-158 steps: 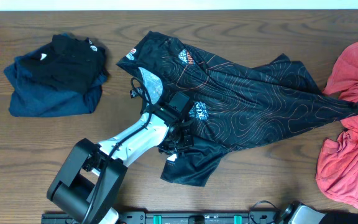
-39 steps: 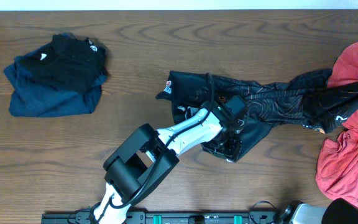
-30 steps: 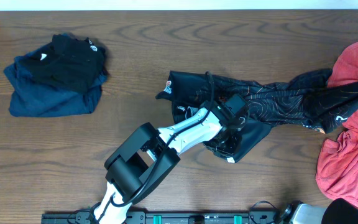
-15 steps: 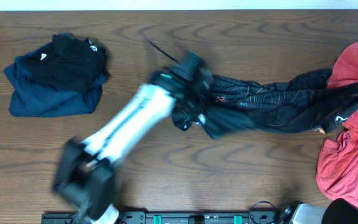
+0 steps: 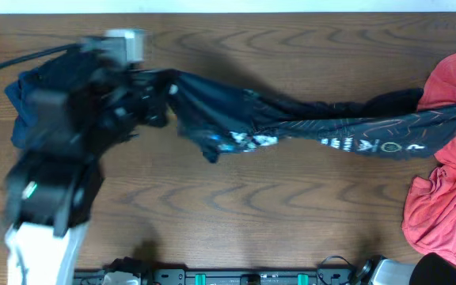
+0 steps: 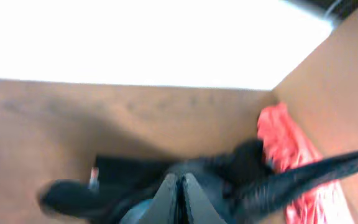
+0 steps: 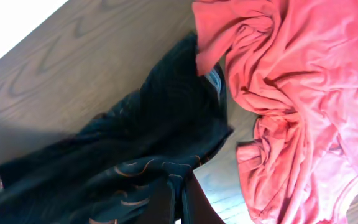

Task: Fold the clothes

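**A:** Where is the large black sports jersey (image 5: 331, 131) with the thin orange contour-line print to be found?

**B:** It is drawn out into a long rope across the brown wooden table (image 5: 252, 226), from ten o'clock to three o'clock in the overhead view. Part of its middle is seen sagging toward the wood.

**A:** How is it held?

**B:** One end is pinched at ten o'clock by the left gripper (image 6: 179, 190), whose fingers are pressed fully together on the cloth. The other end is clamped the same way at three o'clock by the right gripper (image 7: 178, 194), with black fabric bunched around its closed tips.

**A:** Why is it pulled so far apart?

**B:** A stretch is judged to be intended, so that the bunched cloth is straightened before any fold is made. No fold is made yet.

**A:** And the rest?

**B:** A crumpled coral-red cotton garment (image 5: 450, 182) is left at three to four o'clock, touched by the jersey's far end. A dark blue cloth pile (image 5: 14, 99) at nine o'clock is largely hidden under the blurred left arm.
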Robot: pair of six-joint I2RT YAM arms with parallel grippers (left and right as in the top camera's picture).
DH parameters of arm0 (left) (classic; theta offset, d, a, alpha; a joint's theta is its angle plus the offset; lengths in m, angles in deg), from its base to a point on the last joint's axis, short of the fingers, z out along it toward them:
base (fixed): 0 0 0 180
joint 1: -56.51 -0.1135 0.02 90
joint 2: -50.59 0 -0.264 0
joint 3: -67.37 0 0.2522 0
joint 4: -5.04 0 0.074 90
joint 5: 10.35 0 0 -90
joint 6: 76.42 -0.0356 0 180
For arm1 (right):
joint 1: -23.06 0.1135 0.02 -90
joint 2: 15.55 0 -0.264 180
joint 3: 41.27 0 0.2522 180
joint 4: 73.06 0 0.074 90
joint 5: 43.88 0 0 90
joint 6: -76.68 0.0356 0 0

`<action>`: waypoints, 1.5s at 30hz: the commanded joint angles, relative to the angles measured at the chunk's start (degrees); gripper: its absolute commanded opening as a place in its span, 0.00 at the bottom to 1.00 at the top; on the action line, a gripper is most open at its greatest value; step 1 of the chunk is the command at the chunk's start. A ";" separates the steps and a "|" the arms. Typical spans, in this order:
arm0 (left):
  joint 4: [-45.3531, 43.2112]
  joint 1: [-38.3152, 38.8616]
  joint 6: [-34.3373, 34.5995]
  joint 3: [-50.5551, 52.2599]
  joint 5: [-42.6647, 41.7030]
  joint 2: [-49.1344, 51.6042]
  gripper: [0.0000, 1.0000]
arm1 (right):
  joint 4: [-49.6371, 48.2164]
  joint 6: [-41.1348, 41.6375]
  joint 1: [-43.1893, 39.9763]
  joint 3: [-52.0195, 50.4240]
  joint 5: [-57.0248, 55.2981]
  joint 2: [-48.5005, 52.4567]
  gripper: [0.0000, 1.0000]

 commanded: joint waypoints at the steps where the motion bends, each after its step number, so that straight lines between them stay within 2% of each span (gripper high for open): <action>1: -0.81 -2.29 -1.11 -5.09 0.48 -4.22 0.06 | -0.11 -0.87 0.70 1.03 0.92 -3.67 0.01; 6: -0.98 -3.30 -0.48 -8.50 0.44 -4.59 0.06 | -3.58 0.81 0.70 1.03 0.83 -6.43 0.01; 11: 0.68 -3.30 -0.22 -8.48 0.42 1.70 0.06 | -4.33 0.83 2.19 1.03 0.96 -4.79 0.01; 14: 5.92 -3.30 1.86 -8.48 -1.55 7.30 0.06 | -4.20 0.83 3.02 1.03 0.90 -3.19 0.01; 18: 18.14 -1.81 1.88 -8.46 -6.54 15.74 0.06 | -3.82 0.81 3.43 1.01 0.46 -1.33 0.01; 22: 29.64 3.13 0.90 -7.65 -6.54 24.96 0.06 | -3.54 0.79 3.48 1.01 -0.90 -0.04 0.01; 28: 39.74 14.43 -2.21 -6.45 -6.45 36.81 0.06 | -3.21 0.33 3.45 1.01 -1.90 0.26 0.01; 31: 41.44 19.47 -2.40 -4.59 -5.07 40.30 0.06 | -2.95 0.13 3.45 1.01 -1.92 0.26 0.01; 35: 37.83 25.68 0.72 1.70 -4.96 41.86 0.07 | -2.86 -0.26 3.45 1.01 -1.90 0.26 0.05; 38: 33.83 30.29 7.30 7.69 -4.96 41.86 0.17 | -2.82 -0.26 3.45 1.01 -1.90 0.26 0.06; 39: 32.17 31.47 8.90 9.42 -4.98 41.86 0.32 | -2.71 -0.26 3.45 1.01 -1.90 0.26 0.06; 40: 30.18 32.48 9.97 10.80 -4.96 41.86 0.42 | -2.54 -0.26 3.45 1.01 -1.90 0.26 0.06; 43: 21.49 34.88 14.60 15.19 -5.05 41.86 0.64 | -1.88 -0.26 3.45 1.01 -1.90 0.26 0.06; 45: 15.58 35.56 16.70 17.49 -6.51 41.90 0.66 | -1.70 -0.26 3.45 1.01 -1.90 0.26 0.06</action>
